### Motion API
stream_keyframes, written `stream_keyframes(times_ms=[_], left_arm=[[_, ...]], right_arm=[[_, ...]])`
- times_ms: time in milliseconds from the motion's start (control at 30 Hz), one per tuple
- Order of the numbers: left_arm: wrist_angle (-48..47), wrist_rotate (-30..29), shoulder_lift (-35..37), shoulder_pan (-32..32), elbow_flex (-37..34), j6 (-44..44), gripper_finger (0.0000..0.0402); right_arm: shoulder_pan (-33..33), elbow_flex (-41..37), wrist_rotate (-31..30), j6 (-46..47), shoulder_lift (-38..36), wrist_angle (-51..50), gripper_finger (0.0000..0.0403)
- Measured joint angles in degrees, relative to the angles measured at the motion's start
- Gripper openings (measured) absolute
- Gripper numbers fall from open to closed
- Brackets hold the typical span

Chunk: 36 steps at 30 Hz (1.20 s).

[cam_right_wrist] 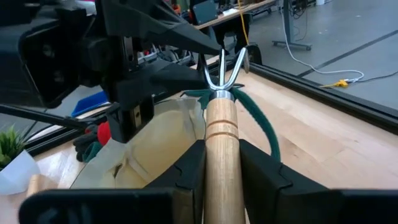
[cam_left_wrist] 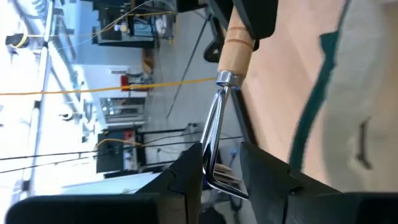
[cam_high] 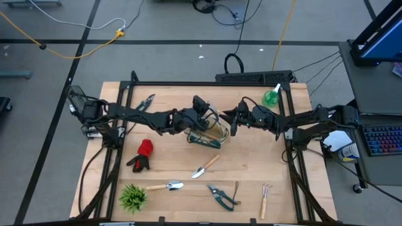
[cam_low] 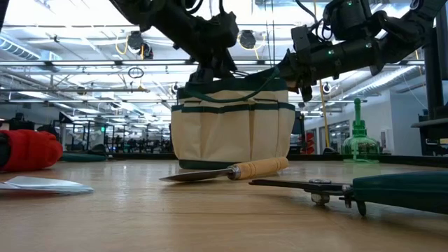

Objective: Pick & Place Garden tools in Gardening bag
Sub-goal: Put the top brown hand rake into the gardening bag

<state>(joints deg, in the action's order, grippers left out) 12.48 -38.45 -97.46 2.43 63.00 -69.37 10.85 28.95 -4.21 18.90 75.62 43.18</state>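
Observation:
The cream gardening bag (cam_high: 210, 133) with green trim stands on its base mid-table (cam_low: 231, 129). Above its open top a wooden-handled hand fork (cam_right_wrist: 222, 124) is held by my right arm. My left gripper (cam_high: 204, 113) comes from the table's left and is still part open around the fork's metal end (cam_left_wrist: 221, 155). My right gripper (cam_high: 233, 118) comes from the right and is shut on the wooden handle (cam_right_wrist: 222, 149). Other garden tools lie on the table. My left gripper has the fork's metal prong end (cam_left_wrist: 214, 168) between its two parted fingers, which come from the table's left, slanting slightly down and lying along the tool. The fork is lifted clear above the bag. My right gripper pinches the fork's wooden handle (cam_right_wrist: 222, 165) between its two fingers, level, from the table's right. The fingers lie along the handle, which runs back between them; the prongs (cam_right_wrist: 224, 71) point away toward the left gripper. The tool hangs roughly level over the bag's open top.
A trowel (cam_high: 205, 167) lies just near of the bag, with a second trowel (cam_high: 164, 186), pruners (cam_high: 221, 196) and a small fork (cam_high: 266, 199) along the near edge. The red-and-black glove (cam_high: 143, 155) and a spiky plant (cam_high: 132, 197) lie near left. A green spray bottle (cam_high: 271, 96) stands far right.

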Motion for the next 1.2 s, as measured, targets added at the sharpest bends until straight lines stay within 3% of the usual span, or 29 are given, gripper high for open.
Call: stream_keyframes(times_ms=[433, 700, 900, 1200], left_arm=[[1.26, 0.03, -0.12, 0.16, 0.00, -0.58, 0.0106], [1.05, 3.57, -0.13, 0.99, -0.02, 1.09, 0.0013], [1.40, 4.61, -0.20, 2.00, -0.02, 3.07, 0.0028], [1.40, 3.18, 0.07, 1.66, 0.02, 4.12, 0.0014]], right_arm=[[-0.02, 0.00, -0.42, -0.49, -0.03, -0.14, 0.0070], [-0.06, 0.02, -0.39, -0.44, -0.11, -0.33, 0.0073], [-0.04, 0.04, -0.55, -1.10, -0.10, -1.01, 0.0074], [-0.20, 0.02, 1.08, -3.03, 0.04, -1.79, 0.0095]])
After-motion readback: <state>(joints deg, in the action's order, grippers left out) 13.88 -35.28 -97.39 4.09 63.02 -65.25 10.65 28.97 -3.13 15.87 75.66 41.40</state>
